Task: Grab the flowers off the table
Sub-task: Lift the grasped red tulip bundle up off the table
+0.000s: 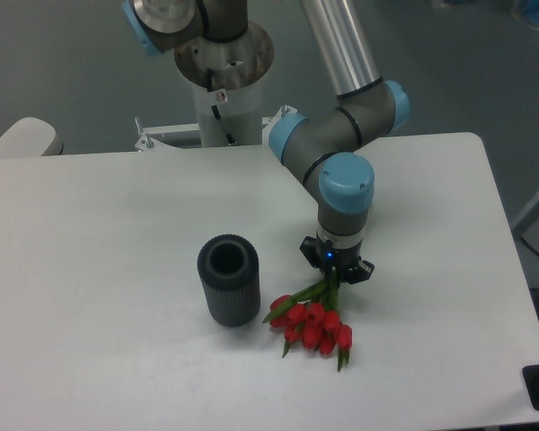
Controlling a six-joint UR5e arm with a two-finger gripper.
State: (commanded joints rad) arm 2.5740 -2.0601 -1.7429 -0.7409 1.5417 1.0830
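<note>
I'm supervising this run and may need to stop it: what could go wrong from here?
The hand sits over the stem end of the flowers, with the heavy red heads far from the grip, so the bunch may droop or slip when raised. The vase stands close beside the blooms; a swinging bunch could knock it. Whether the fingers have really closed on the stems cannot be seen.

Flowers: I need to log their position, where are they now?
The flowers lie on the table right of centre near its front edge, just right of the dark vase, stems running up into the hand.
</note>
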